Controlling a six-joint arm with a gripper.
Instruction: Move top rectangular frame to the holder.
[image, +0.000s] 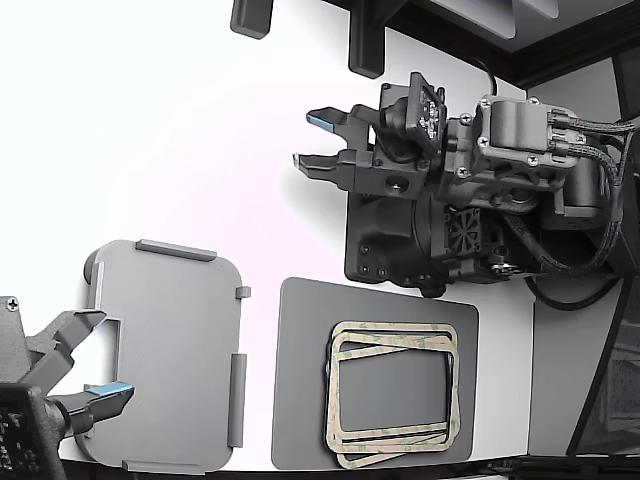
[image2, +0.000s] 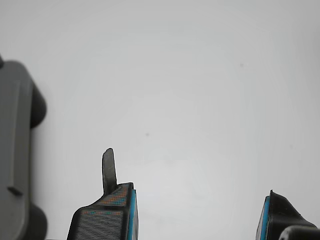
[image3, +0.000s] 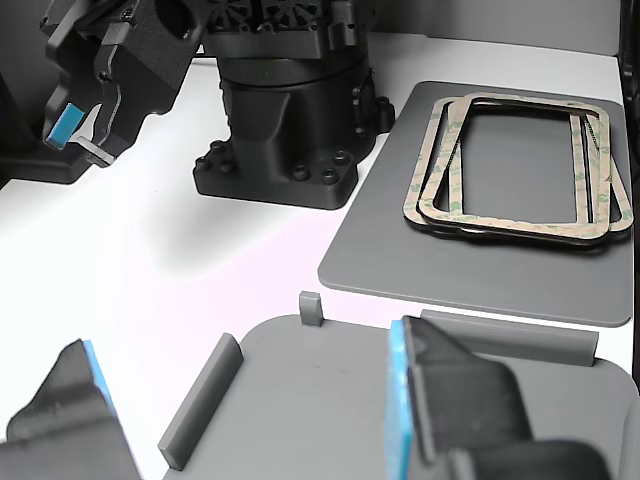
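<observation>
Your gripper (image2: 197, 215) hangs over bare bench (image2: 200, 90), fingers (image2: 112, 210) apart, empty. Top rectangular frame (image: 392, 331) crowns the stack on the mat (image: 300, 400); holder (image: 170, 350) sits vacant.

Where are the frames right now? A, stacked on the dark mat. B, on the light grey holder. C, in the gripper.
A: the frames lie stacked on the dark mat, the holder is bare, and the open gripper holds nothing.

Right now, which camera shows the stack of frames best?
The exterior view: the whole stack of frames lies on the dark mat, seen from above. The other view shows it slanted and cut off at the edge. The wrist view shows none.
</observation>
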